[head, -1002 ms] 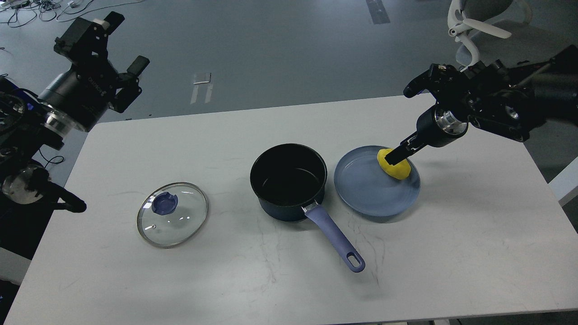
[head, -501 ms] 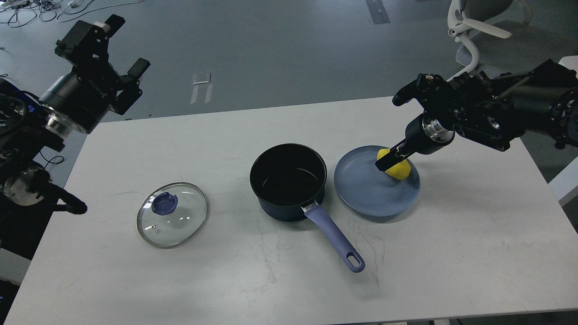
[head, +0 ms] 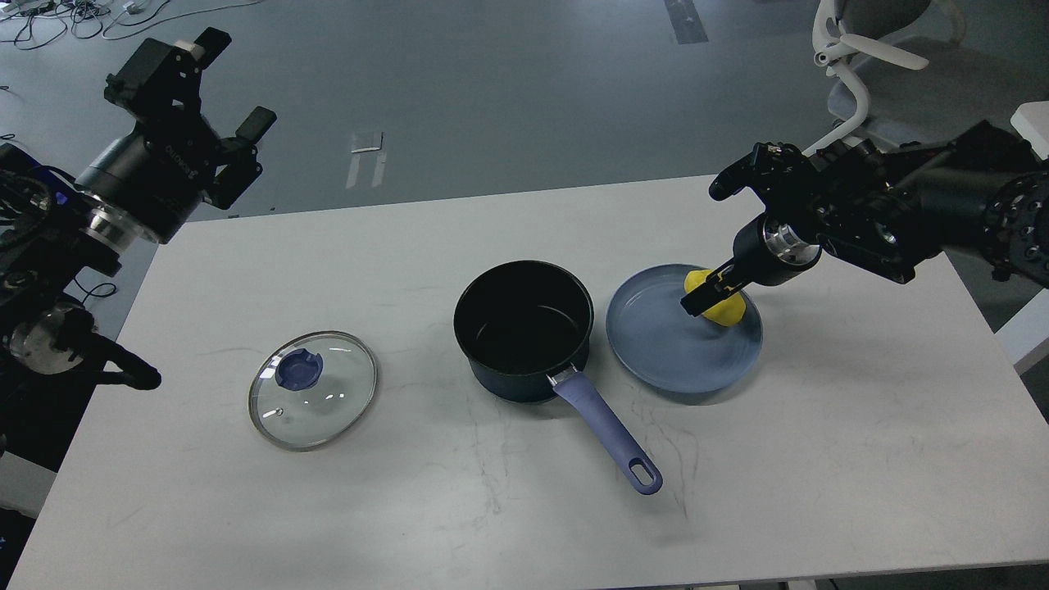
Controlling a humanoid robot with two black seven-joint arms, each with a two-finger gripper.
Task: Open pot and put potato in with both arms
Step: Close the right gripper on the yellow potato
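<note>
- The pot (head: 524,328) is seen upright near the middle of the white counter (head: 860,426), uncovered, its dark inside bare.
- Its lilac handle (head: 608,432) is pointed toward the near edge and slightly to the right; the long axis is run along that diagonal, with a hanging slot at the free end.
- The glass lid (head: 313,389) is laid flat on the counter, well apart to the left of the pot, its blue knob (head: 298,368) facing up.
- A blue plate (head: 680,344) is set just to the right of the pot, nearly touching it.
- The yellow potato (head: 721,301) is found on the plate's far right part, its longer side lying roughly left to right.
- The right claw (head: 701,299) is lowered onto the potato's left side, one dark finger lying across it; whether the potato is gripped cannot be told.
- The left claw (head: 225,82) is held high off the counter's far left corner, its two fingers spread wide and holding nothing.
- Pale lettering is printed on the left wrist, too small to be read with certainty.
</note>
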